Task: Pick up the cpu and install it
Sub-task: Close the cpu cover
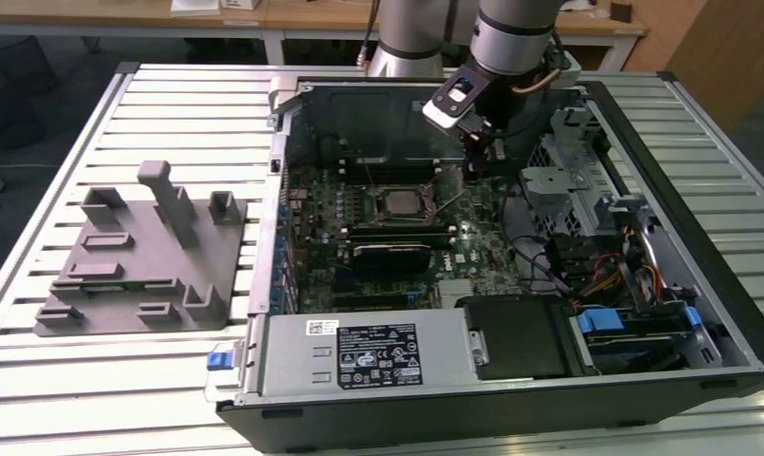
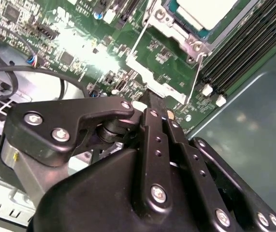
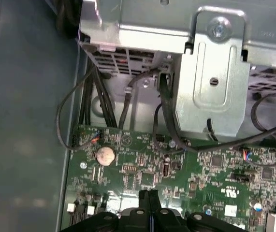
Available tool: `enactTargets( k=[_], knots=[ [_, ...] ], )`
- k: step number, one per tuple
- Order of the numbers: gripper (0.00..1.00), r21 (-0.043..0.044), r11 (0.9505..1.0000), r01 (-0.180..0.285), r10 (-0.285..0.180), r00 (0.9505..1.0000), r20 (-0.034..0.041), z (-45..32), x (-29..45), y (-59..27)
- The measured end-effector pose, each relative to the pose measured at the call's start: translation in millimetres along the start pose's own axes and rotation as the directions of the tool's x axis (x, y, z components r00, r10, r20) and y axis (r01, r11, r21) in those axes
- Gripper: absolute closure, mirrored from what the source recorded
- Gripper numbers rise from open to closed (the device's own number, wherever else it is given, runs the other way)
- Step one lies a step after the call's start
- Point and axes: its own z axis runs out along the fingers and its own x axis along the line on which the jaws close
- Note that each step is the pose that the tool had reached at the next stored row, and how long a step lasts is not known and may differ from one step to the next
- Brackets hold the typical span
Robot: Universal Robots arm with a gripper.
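The cpu (image 1: 399,202) lies flat in the motherboard socket inside the open computer case (image 1: 686,256), its pale silver top up. In the second wrist view the cpu (image 2: 203,9) sits within the metal socket frame (image 2: 169,29), and a thin wire lever (image 2: 194,77) runs beside it. My gripper (image 1: 480,157) hangs over the board toward the exterior view's right of the socket, apart from the chip. Its black fingers are pressed together with nothing between them, as both wrist views show (image 2: 152,99) (image 3: 150,193).
A grey plastic fixture (image 1: 142,256) stands on the slatted table at the exterior view's left. Inside the case are a power supply (image 1: 356,351), a metal drive cage (image 3: 215,72) with black cables (image 3: 162,111), memory slots (image 2: 244,43) and a coin battery (image 3: 105,154).
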Motion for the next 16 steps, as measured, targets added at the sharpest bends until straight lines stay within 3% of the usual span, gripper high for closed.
enactTargets(
  k=[16],
  knots=[
    [0.89, 0.0, 1.0, 0.0, 0.0, 1.0, 0.0, 1.0, 3.1, -28.4]
  ],
)
